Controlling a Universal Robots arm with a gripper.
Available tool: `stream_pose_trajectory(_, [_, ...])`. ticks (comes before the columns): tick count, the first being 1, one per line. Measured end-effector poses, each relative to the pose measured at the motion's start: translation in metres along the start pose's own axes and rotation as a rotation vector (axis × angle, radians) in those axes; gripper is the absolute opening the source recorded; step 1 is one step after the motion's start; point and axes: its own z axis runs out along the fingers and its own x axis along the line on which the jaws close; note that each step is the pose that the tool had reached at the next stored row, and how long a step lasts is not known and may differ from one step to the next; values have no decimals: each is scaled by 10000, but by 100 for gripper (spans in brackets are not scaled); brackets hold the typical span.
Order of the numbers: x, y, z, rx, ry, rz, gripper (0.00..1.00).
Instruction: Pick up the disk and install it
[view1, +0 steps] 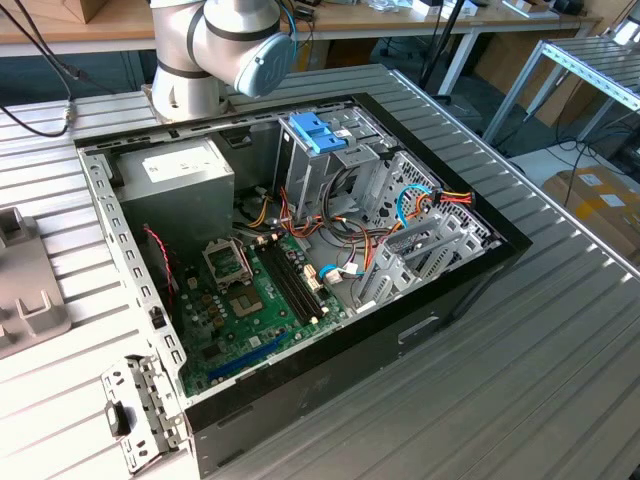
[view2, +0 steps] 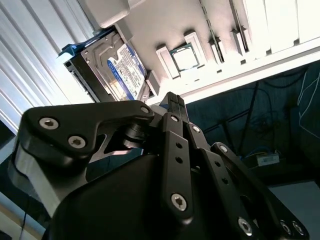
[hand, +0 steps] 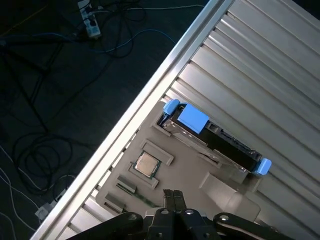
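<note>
Disk (hand: 210, 137): flat grey metal slab with light-blue plastic rails and a white/blue label. It stands on edge in a slot of the beige moulded holder (hand: 187, 172) on the ribbed aluminium table (hand: 260, 75). Square CPU chip (hand: 147, 164) sits in a pocket just beside it. Gripper (hand: 173, 193) is near the holder and clear of the disk, black fingers pinched together, nothing held. Loose cables (hand: 50, 75) lie on the dark floor past the table edge.

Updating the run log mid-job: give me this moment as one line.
stage: pre-grasp | disk: on edge in beige tray, untouched | gripper: shut, empty, apart from it | install: not done
</note>
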Motion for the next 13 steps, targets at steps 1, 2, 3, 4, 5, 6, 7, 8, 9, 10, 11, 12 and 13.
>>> stream_pose_trajectory(1, [0, 0, 0, -3, 5, -93, 11])
stream_pose_trajectory(2, [0, 0, 0, -5, 9, -177, 11])
stream_pose_trajectory(3, [0, 0, 0, -10, 17, -366, 11])
stream_pose_trajectory(4, [0, 0, 0, -12, 21, -471, 11])
stream_pose_trajectory(5, [0, 0, 0, -15, 26, -574, 11])
stream_pose_trajectory(6, [0, 0, 0, -18, 32, -717, 11])
stream_pose_trajectory(7, [0, 0, 0, -21, 37, -820, 11])
stream_pose_trajectory(8, [0, 0, 0, -25, 45, -1023, 11])
stream_pose_trajectory(9, [0, 0, 0, -32, 56, -1256, 11])
stream_pose_trajectory(10, [0, 0, -1, -35, 63, -1402, 11])
stream_pose_trajectory(11, [0, 0, 0, -40, 72, -1601, 11])
stream_pose_trajectory(12, [0, 0, 0, -43, 77, -1721, 11])
stream_pose_trajectory(13, [0, 0, 0, -46, 83, -1868, 11])
